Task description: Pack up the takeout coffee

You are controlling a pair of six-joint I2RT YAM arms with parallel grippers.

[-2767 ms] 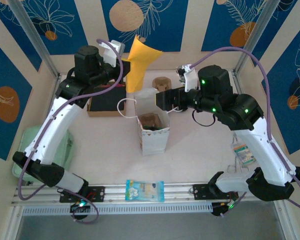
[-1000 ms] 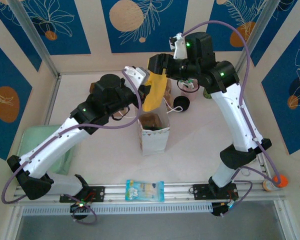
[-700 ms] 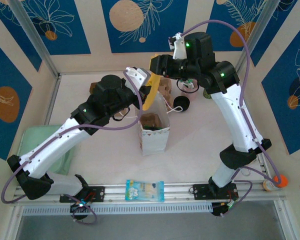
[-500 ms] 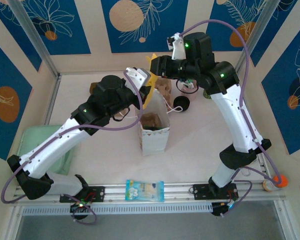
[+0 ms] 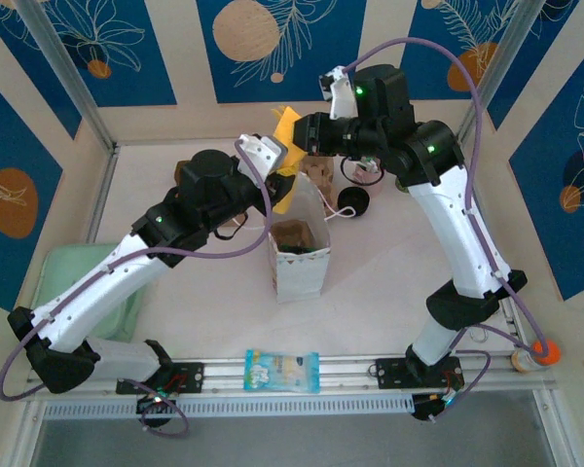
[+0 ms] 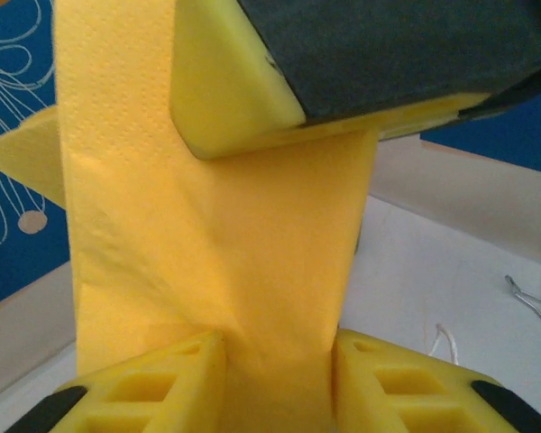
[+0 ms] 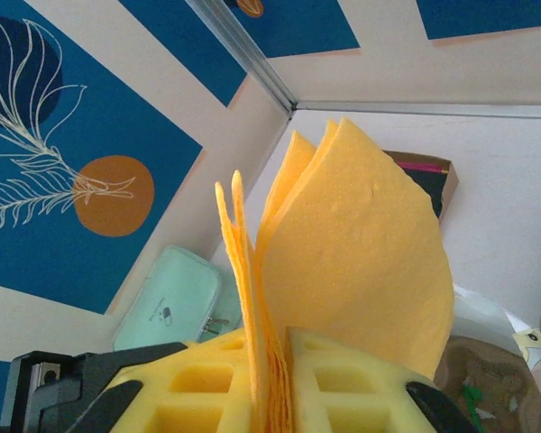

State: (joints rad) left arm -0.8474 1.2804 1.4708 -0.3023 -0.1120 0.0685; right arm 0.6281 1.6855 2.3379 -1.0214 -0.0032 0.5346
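Right jaws clamp a yellow paper napkin (image 7: 361,253), left jaws apart around it; the light, crushable paper coffee cup (image 5: 319,173) seems to stand behind the white paper bag (image 5: 297,277), best gripped mid-wall.

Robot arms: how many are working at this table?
2. The left arm reaches in from the near left; the right arm arches in from the near right. Both meet at the yellow napkin.

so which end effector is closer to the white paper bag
left. left end effector sits just behind the white paper bag; right end effector is farther back, pinching the yellow napkin.
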